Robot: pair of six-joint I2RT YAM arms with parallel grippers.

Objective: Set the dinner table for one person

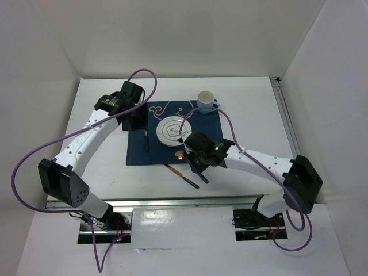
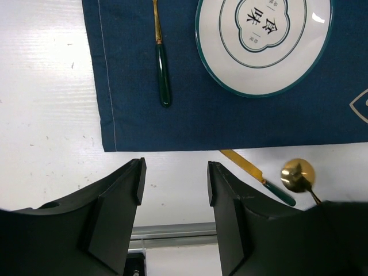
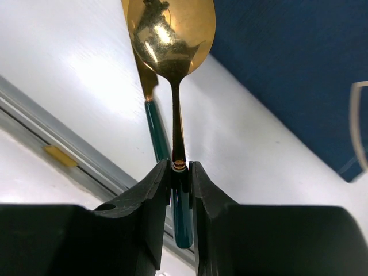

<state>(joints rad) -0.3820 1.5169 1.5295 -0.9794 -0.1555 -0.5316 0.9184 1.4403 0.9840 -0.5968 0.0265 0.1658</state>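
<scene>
The white dinner table point(image 1: 103, 155) carries a navy placemat point(image 1: 198, 126) with a white, green-rimmed plate point(image 1: 173, 131) on it. A fork point(image 1: 147, 141) with a green handle lies on the mat left of the plate. A knife point(image 1: 183, 175) lies on the bare table in front of the mat. My right gripper point(image 1: 191, 163) is shut on the green handle of a gold spoon point(image 3: 172, 34), held over the knife point(image 3: 154, 121) just off the mat's near edge. My left gripper point(image 2: 175, 181) is open and empty, above the mat's left edge point(image 1: 138, 126).
A light blue cup point(image 1: 206, 101) stands at the mat's far right corner. Silver rails run along the near edge point(image 1: 172, 201) and the right side point(image 1: 284, 115). White walls enclose the table on three sides. Purple cables loop over both arms.
</scene>
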